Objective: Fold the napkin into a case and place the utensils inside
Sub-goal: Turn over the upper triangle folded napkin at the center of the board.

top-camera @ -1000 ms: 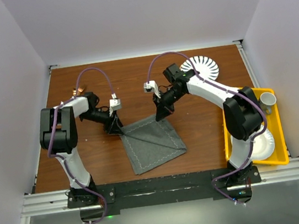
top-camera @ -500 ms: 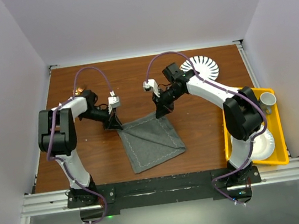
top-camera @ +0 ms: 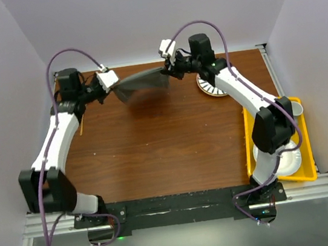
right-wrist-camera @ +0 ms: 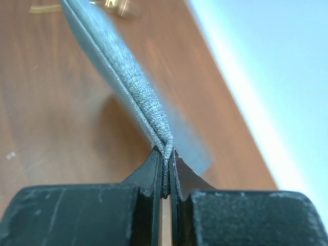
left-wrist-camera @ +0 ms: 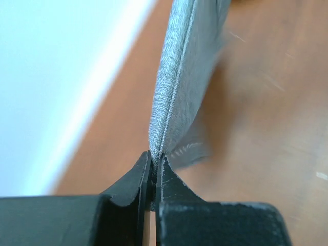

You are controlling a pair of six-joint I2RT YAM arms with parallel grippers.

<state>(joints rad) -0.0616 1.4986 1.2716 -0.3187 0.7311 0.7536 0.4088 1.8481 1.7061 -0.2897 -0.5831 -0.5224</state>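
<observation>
Grey napkin (top-camera: 141,84) hangs between our left gripper (left-wrist-camera: 152,166) and right gripper (right-wrist-camera: 165,169), both clamped on its edge over the far end of the table (top-camera: 156,154); we judge folding underway, and next we must lower it evenly.

right hand (right-wrist-camera: 165,177): clamped on napkin (right-wrist-camera: 123,77) edge | napkin: unfolded, stretched taut above table (right-wrist-camera: 46,113)

A striped plate (top-camera: 209,86) rests on the wooden desk (top-camera: 155,148); the yellow tray (top-camera: 247,142) at right holds, apparently, another white plate (top-camera: 289,164).
</observation>
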